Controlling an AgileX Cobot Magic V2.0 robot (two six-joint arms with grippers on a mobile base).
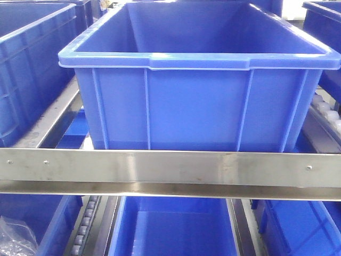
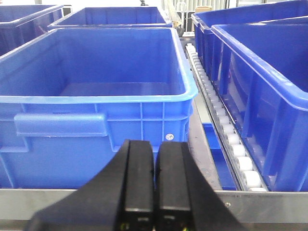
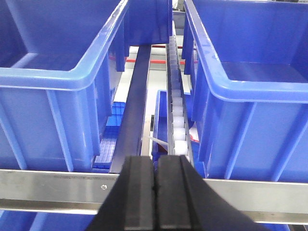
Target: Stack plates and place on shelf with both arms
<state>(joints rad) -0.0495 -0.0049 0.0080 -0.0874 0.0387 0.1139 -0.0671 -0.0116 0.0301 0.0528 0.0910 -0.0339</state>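
Both tools pressed together, holding nothing — left tool point(image 2: 154, 192), right tool point(image 3: 155, 197). Shelf point(image 1: 170, 168) front rail at 6 o'clock beneath blue crate point(image 1: 197, 80). Plates not in view.

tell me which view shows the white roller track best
The right wrist view: the roller track runs down the frame's middle between two blue crates, rollers countable. The left wrist view shows one track at an angle beside a crate. The front view catches only a few rollers at the right edge.
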